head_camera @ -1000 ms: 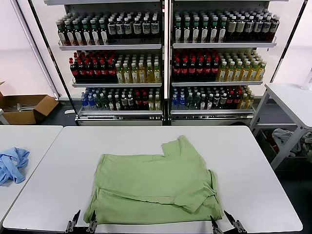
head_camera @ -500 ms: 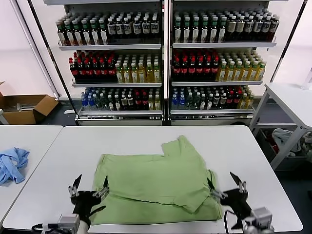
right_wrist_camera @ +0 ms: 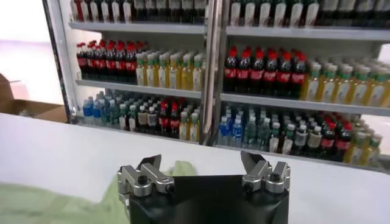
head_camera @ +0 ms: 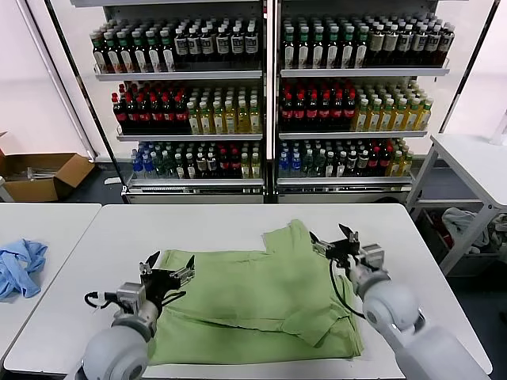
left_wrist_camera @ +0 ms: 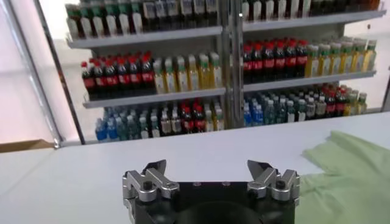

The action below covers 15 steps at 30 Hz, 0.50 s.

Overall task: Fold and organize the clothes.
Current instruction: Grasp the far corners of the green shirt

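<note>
The light green polo shirt [head_camera: 253,297] lies partly folded on the white table [head_camera: 238,222], one sleeve sticking out toward the far side. Its print and collar are hidden. My left gripper [head_camera: 168,268] is open and empty above the shirt's left edge; the left wrist view shows the left gripper [left_wrist_camera: 207,165] with the shirt [left_wrist_camera: 347,176] off to one side. My right gripper [head_camera: 334,237] is open and empty above the shirt's far right part, near the sleeve; the right wrist view shows the right gripper [right_wrist_camera: 201,161] with green cloth [right_wrist_camera: 55,204] beside it.
A light blue garment [head_camera: 20,265] lies on a second table at the left. Shelves of drink bottles [head_camera: 269,95] stand behind the table. A cardboard box [head_camera: 40,176] sits on the floor at the left. Another table [head_camera: 475,162] stands at the right.
Both grippers have risen from the table's near edge and moved forward over the shirt, the left to its left edge, the right to its far right part. The shirt has not moved.
</note>
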Each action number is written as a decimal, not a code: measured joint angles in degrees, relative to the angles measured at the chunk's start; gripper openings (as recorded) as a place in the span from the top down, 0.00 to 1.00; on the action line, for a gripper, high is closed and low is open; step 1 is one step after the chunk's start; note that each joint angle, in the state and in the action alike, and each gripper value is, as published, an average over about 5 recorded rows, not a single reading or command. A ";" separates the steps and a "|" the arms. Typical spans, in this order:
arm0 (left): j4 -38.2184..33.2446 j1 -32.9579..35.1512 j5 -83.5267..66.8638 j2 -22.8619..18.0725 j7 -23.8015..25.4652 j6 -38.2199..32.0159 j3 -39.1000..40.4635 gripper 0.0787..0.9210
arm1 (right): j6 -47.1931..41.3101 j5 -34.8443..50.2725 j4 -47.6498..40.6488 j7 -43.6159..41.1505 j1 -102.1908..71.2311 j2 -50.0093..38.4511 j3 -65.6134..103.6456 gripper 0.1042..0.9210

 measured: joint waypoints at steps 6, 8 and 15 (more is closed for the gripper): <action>6.23 -5.51 -2.64 0.60 3.42 1.61 1.72 0.12 | -1.74 -0.60 -9.39 -3.37 7.67 3.62 -3.40 0.12; 8.18 -7.03 -3.23 0.70 4.41 1.98 2.17 0.12 | -2.13 -1.02 -12.07 -4.33 9.27 4.66 -4.15 0.12; 14.08 -10.73 -4.74 0.76 7.38 2.79 2.79 0.12 | -2.97 -2.40 -18.50 -6.68 11.98 7.01 -5.62 0.12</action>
